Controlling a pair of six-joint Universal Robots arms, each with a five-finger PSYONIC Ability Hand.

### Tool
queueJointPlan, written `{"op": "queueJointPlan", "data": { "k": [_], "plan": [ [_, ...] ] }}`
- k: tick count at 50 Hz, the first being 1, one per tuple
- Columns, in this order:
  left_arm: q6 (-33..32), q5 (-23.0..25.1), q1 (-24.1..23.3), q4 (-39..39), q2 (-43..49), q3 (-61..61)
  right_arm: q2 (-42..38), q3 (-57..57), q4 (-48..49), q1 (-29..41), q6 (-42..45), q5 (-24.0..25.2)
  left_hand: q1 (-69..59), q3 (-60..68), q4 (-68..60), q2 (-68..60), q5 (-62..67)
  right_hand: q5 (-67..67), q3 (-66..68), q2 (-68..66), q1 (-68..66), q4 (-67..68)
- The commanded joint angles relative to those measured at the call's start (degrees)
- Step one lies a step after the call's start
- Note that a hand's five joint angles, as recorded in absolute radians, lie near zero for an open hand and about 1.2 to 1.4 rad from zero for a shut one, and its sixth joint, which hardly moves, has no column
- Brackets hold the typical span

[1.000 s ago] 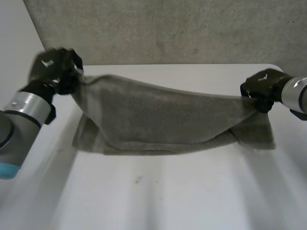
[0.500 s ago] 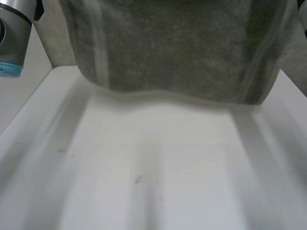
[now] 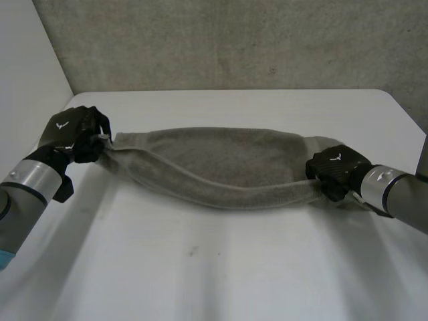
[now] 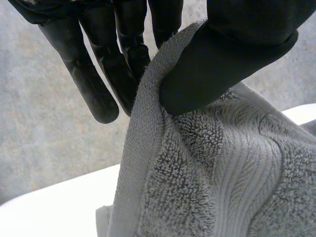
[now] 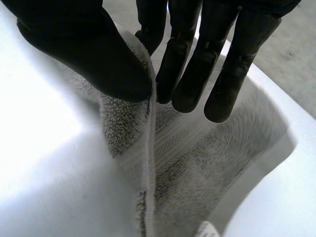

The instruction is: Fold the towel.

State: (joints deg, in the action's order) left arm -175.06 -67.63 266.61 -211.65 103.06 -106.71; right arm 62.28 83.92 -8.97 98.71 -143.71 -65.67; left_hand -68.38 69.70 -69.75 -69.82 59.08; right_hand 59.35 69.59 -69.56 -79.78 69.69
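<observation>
Left robot hand (image 3: pixel 73 134): near the far left corner of the table (image 3: pixel 221 281), thumb pinching the left end of the towel (image 3: pixel 221 164) against the fingers. Towel: grey, doubled into a long sagging band on the table's far half, its long axis running from the left edge toward the right edge, strung between the two hands. Right robot hand (image 3: pixel 334 172): near the right edge and slightly nearer the front than the left, thumb and fingers clamped on the right end; each end lies in its own hand, so a next fold would likely bring one end toward the other.

text: none readable | left robot hand (image 3: pixel 72 136): white mark (image 3: pixel 64 124), perhaps a logo | right robot hand (image 3: pixel 336 171): same
</observation>
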Motion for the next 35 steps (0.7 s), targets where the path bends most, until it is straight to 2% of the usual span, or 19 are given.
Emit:
{"op": "queueJointPlan", "data": {
  "k": [1,3,4,5,6,12,25,35],
  "plan": [
    [0.25,-0.31,0.84,-2.71,-2.24,-1.22,-0.41,4.41,9.49,-2.29,-15.01,0.19,-11.62,10.3,-10.25,-10.18,10.92,10.65,10.41,-10.44,-0.22,10.31],
    [0.25,-0.39,0.84,-2.71,-2.51,-1.22,-0.41,5.02,9.75,-2.55,-15.98,0.19,-11.62,10.3,-10.25,-10.18,10.92,10.65,10.41,-10.44,-0.22,10.31],
    [0.34,-0.39,0.84,-2.71,-2.68,-1.22,-0.41,5.46,10.02,-2.82,-16.25,0.1,-11.62,10.3,-10.25,-10.18,10.92,-0.45,-0.69,0.66,10.88,-0.79],
    [0.6,-0.39,0.84,-2.8,-2.69,-1.22,-0.41,5.47,10.02,-2.82,-16.25,0.1,-11.62,10.3,-10.25,-10.18,10.92,-0.56,-0.8,0.77,10.99,-0.9],
    [0.6,-0.39,0.84,-2.8,-2.69,-1.22,-0.58,5.64,10.02,-3.08,-16.25,0.1,-11.62,10.3,-10.25,-10.18,10.92,-13.05,-13.29,13.26,23.48,-13.39],
    [0.69,-0.39,0.84,-2.8,-2.69,-1.05,-2.34,5.56,9.58,-3.87,-16.34,-0.69,-11.62,10.3,-10.25,-10.18,10.92,-23.24,-23.48,23.45,33.67,-23.59],
    [0.78,-0.48,1.01,-2.8,-2.6,-0.87,-1.55,5.12,4.49,-9.84,-16.43,-0.78,-11.62,10.3,-10.25,-10.18,10.92,-24.62,-24.86,24.83,35.04,-24.96],
    [0.69,-0.48,1.01,-2.8,-2.6,-1.05,-1.99,6.08,4.31,-10.55,-16.25,-0.51,-11.62,10.3,-10.25,-10.18,10.92,-21.43,-21.67,21.64,31.86,-21.77]
  ]
}}
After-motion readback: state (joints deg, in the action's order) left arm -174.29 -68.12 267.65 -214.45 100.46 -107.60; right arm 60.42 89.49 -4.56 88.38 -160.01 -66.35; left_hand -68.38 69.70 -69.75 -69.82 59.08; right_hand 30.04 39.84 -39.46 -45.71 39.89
